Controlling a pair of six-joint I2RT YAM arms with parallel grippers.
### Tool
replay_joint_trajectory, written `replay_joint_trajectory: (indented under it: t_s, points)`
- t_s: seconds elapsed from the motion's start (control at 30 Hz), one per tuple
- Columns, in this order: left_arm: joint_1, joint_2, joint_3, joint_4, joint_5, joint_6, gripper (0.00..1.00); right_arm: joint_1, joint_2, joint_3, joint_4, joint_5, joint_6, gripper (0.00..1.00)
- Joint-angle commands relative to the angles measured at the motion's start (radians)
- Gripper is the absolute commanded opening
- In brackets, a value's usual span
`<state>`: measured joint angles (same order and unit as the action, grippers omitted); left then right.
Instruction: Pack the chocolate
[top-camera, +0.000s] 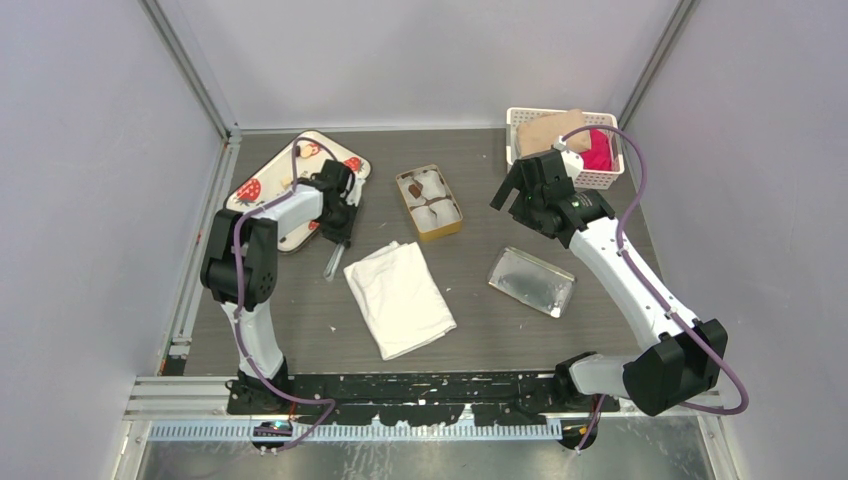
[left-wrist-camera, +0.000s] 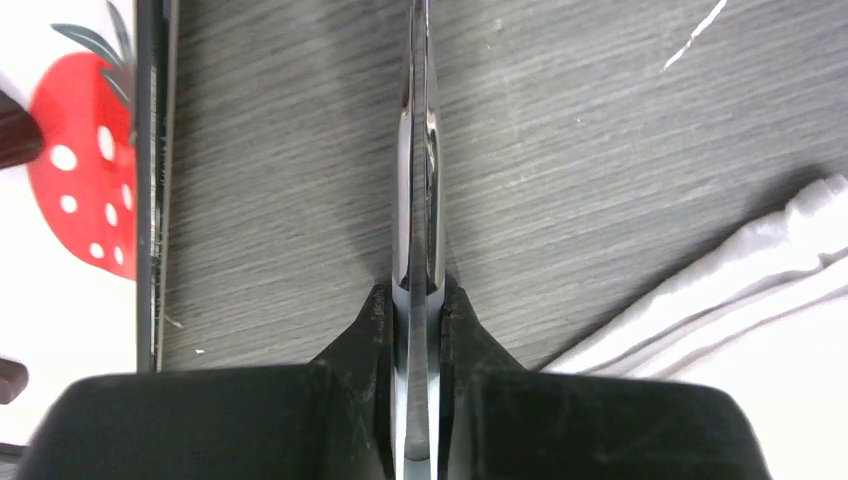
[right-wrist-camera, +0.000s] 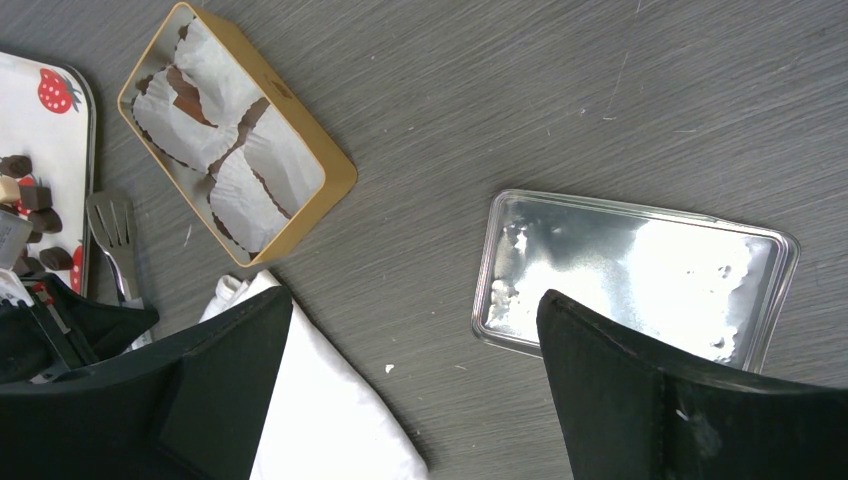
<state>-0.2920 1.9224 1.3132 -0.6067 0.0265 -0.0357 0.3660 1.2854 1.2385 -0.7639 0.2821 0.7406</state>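
Several small brown chocolates (right-wrist-camera: 30, 195) lie on the white strawberry tray (top-camera: 268, 180); in the top view my left arm hides most of them. The gold tin (top-camera: 430, 201) with white paper cups holds one dark chocolate (top-camera: 413, 187). My left gripper (top-camera: 338, 235) is shut on metal tongs (left-wrist-camera: 418, 150), which lie flat on the table between the tray's edge (left-wrist-camera: 60, 300) and the white cloth (left-wrist-camera: 760, 300). My right gripper (right-wrist-camera: 415, 310) is open and empty, held above the table behind the silver lid (right-wrist-camera: 630, 270).
The silver tin lid (top-camera: 531, 281) lies open side up right of the folded white cloth (top-camera: 399, 297). A white basket (top-camera: 600, 180) with beige and pink things stands at the back right. Frame posts stand at the back corners.
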Motion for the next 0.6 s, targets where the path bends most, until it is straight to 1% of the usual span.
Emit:
replay_joint_trajectory:
  t_s: [0.0,0.07,0.17,0.3,0.4,0.47,0.57]
  points:
    - [0.002,-0.003,0.038,-0.109,0.045,0.020,0.00,-0.003,-0.003,0.022,0.035,0.014,0.006,0.98]
    - [0.002,-0.039,0.068,-0.137,0.040,0.030,0.00,-0.004,-0.005,0.021,0.034,0.016,0.005,0.98]
    - [0.002,-0.097,0.126,-0.180,-0.004,0.031,0.00,-0.003,-0.003,0.021,0.035,0.014,0.006,0.98]
    - [0.007,-0.117,0.202,-0.272,-0.077,0.025,0.00,-0.002,0.004,0.022,0.042,0.008,0.006,0.98]
    - [0.021,-0.117,0.238,-0.342,-0.091,-0.017,0.00,-0.003,0.006,0.024,0.044,0.008,0.006,0.98]
    - [0.041,-0.111,0.263,-0.403,-0.105,-0.076,0.00,-0.003,0.007,0.023,0.045,0.010,0.005,0.98]
    - [0.107,-0.081,0.314,-0.516,-0.093,-0.161,0.00,-0.003,0.006,0.022,0.044,0.011,0.005,0.98]
